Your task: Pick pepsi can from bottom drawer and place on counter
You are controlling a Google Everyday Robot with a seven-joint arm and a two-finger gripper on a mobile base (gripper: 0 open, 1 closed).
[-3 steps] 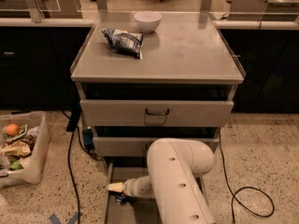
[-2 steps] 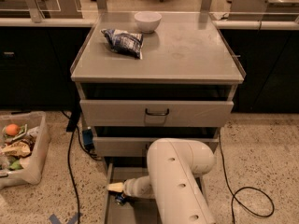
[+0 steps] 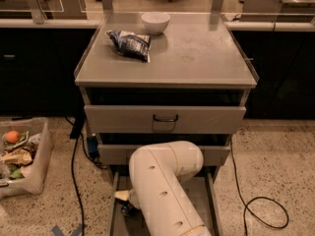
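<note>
The bottom drawer [image 3: 203, 200] is pulled out at the foot of the grey cabinet. My white arm [image 3: 165, 188] reaches down into it and hides most of its floor. My gripper [image 3: 125, 202] is low at the drawer's left side, next to its left wall. A small dark shape [image 3: 127, 211] lies right at the gripper's tip; I cannot tell if it is the pepsi can. The counter [image 3: 197, 53] is the flat grey cabinet top above.
A blue-white snack bag [image 3: 129, 43] and a white bowl [image 3: 155, 22] sit near the counter's back. A shallower drawer with a dark handle [image 3: 165, 118] stands slightly open above. A bin of items [image 3: 19, 156] stands left on the floor. Cables [image 3: 261, 205] lie right.
</note>
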